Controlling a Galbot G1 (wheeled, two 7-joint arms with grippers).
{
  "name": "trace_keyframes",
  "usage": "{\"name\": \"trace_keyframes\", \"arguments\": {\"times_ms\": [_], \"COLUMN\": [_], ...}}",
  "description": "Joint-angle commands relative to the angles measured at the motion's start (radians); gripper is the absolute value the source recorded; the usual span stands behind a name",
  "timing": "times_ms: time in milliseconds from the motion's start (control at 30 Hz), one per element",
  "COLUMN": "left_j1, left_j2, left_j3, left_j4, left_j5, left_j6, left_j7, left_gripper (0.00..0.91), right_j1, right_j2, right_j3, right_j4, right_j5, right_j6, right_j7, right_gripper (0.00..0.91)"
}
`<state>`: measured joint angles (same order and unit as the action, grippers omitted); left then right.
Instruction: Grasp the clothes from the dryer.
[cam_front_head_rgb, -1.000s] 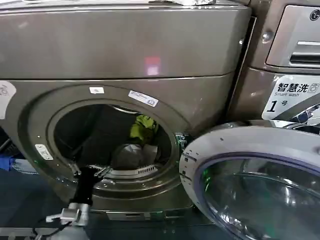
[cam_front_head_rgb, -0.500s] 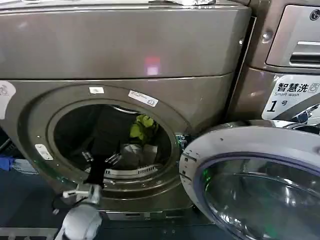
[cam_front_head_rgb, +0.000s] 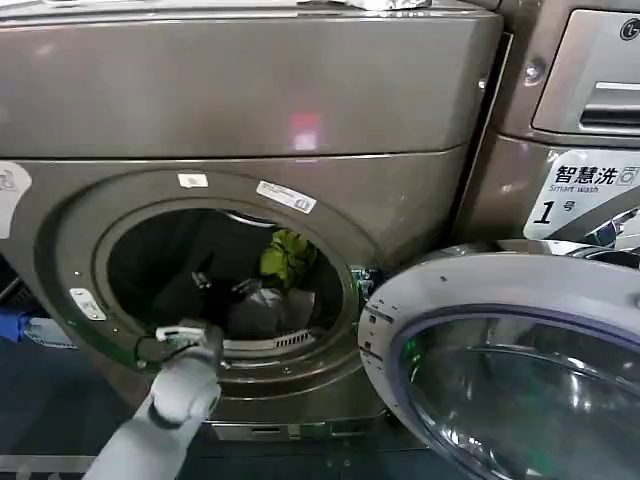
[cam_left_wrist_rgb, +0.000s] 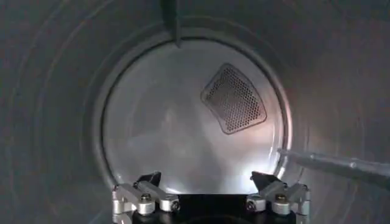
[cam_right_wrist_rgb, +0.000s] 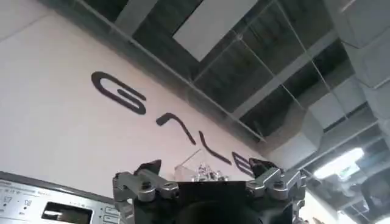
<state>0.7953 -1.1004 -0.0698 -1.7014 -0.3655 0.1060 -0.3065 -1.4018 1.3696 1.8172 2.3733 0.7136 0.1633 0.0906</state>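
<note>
the clothes, a lime piece (cam_front_head_rgb: 287, 255) above a pale grey one (cam_front_head_rgb: 262, 308), lie inside the dryer (cam_front_head_rgb: 250, 120), toward the right of its round opening. the left pincer (cam_front_head_rgb: 222, 278) is inside the drum just left of the clothes, spread wide and empty. the dryer's door (cam_front_head_rgb: 500, 350) hangs open to the right. the right pincer (cam_right_wrist_rgb: 207, 176) points at a ceiling, spread, holding nothing.

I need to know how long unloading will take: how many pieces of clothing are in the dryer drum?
2 in the dryer: a yellow-green piece toward the back of the drum, and a pale grey piece just below it on the drum floor. More may be hidden behind them.
</note>
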Motion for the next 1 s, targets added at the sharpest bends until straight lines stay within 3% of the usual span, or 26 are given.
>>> {"name": "trace_keyframes", "arguments": {"times_ms": [33,233,400,467,633,800,900,1000], "left_j1": [-0.176,-0.222,-0.278,-0.316,-0.419,-0.587,-0.685,-0.777], "left_j2": [0.0,0.054,0.162,0.208,0.32,0.399,0.405,0.383], "left_j3": [0.136,0.18,0.229,0.268,0.364,0.531,0.627,0.699], "left_j4": [0.106,0.074,0.004,-0.003,0.026,0.122,0.187,0.257], "left_j5": [-0.069,-0.11,-0.196,-0.201,-0.16,-0.004,0.067,0.14], "left_j6": [0.045,0.189,0.34,0.353,0.326,0.183,0.053,0.009], "left_j7": [-0.016,0.018,0.087,0.14,0.301,0.502,0.592,0.674], "left_gripper": [0.907,0.907,0.907,0.907,0.907,0.907,0.907,0.907], "right_j1": [0.0,-0.004,-0.001,0.001,0.005,0.008,0.009,0.006], "right_j2": [0.002,0.006,0.009,0.012,0.01,0.014,0.018,0.021], "right_j3": [-0.004,-0.012,-0.03,-0.044,-0.057,-0.073,-0.078,-0.078], "right_j4": [-0.001,-0.005,-0.007,-0.005,-0.004,0.004,0.009,0.01], "right_j5": [-0.002,-0.005,-0.018,-0.022,-0.026,-0.032,-0.034,-0.034], "right_j6": [0.001,0.003,0.006,0.007,0.006,0.005,0.005,0.007], "right_j7": [-0.001,-0.004,-0.006,-0.007,-0.007,-0.008,-0.009,-0.011], "right_gripper": [0.907,0.907,0.907,0.907,0.907,0.907,0.907,0.907]}}
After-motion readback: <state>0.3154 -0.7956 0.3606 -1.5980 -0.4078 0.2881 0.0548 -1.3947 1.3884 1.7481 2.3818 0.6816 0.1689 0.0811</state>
